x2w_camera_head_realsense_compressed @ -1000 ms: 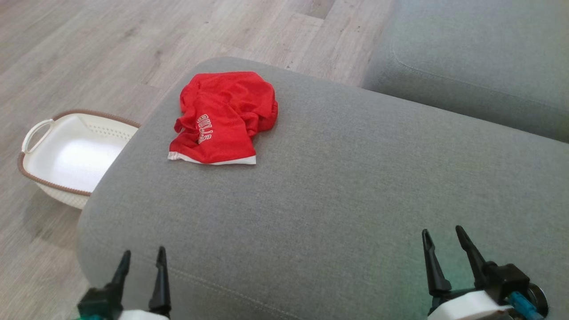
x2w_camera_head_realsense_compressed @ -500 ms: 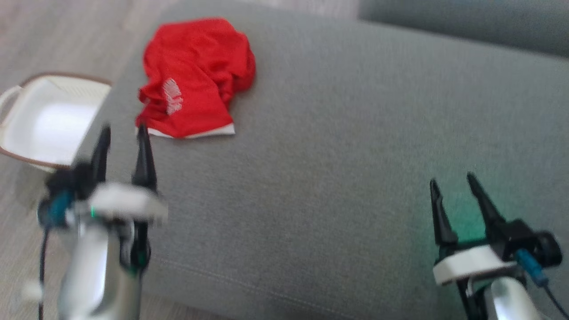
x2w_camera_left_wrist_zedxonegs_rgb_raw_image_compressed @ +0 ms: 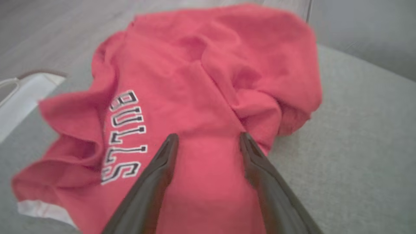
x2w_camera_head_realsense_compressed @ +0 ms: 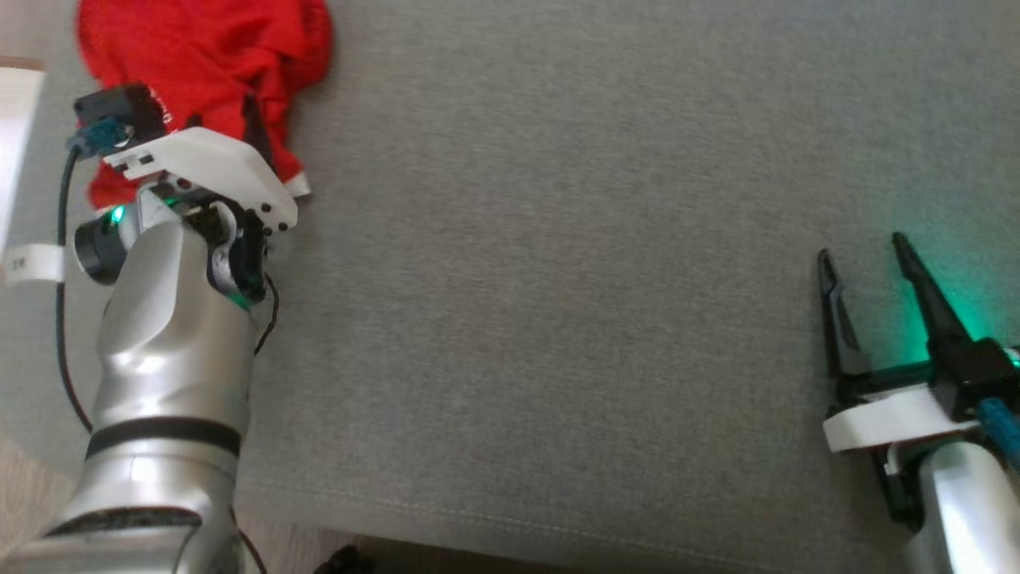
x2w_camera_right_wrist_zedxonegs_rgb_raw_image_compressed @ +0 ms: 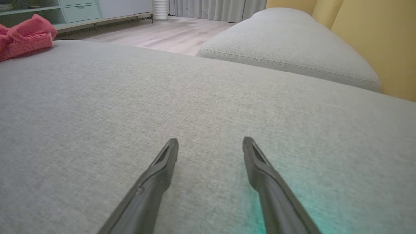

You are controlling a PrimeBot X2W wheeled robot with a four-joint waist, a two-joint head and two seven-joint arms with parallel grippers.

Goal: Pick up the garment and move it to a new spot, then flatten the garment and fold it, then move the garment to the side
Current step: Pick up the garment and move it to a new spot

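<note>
The garment (x2w_camera_head_realsense_compressed: 199, 48) is a crumpled red jersey with white trim and "BULLS" lettering, lying at the far left of the grey sofa cushion (x2w_camera_head_realsense_compressed: 558, 279). My left gripper (x2w_camera_head_realsense_compressed: 211, 112) hovers over its near part. In the left wrist view the garment (x2w_camera_left_wrist_zedxonegs_rgb_raw_image_compressed: 195, 81) spreads behind the open left gripper (x2w_camera_left_wrist_zedxonegs_rgb_raw_image_compressed: 208, 138), whose tips hang just above the cloth with nothing pinched between them. My right gripper (x2w_camera_head_realsense_compressed: 865, 247) stands open over bare cushion at the right, far from the garment. In the right wrist view the right gripper (x2w_camera_right_wrist_zedxonegs_rgb_raw_image_compressed: 210, 139) holds nothing, and the garment (x2w_camera_right_wrist_zedxonegs_rgb_raw_image_compressed: 22, 35) lies far off at the left.
A white basket (x2w_camera_head_realsense_compressed: 16, 119) stands on the floor beside the cushion's left end, also seen as the basket (x2w_camera_left_wrist_zedxonegs_rgb_raw_image_compressed: 19, 97) in the left wrist view. A second grey cushion (x2w_camera_right_wrist_zedxonegs_rgb_raw_image_compressed: 286, 42) lies beyond a gap, with a yellow backrest (x2w_camera_right_wrist_zedxonegs_rgb_raw_image_compressed: 373, 32) to its right. The cushion's front edge (x2w_camera_head_realsense_compressed: 518, 530) is close.
The head camera has tilted down and closer, so the whole scene shifted. My left arm has reached forward from the near edge to above the garment. Both grippers have stayed open.
</note>
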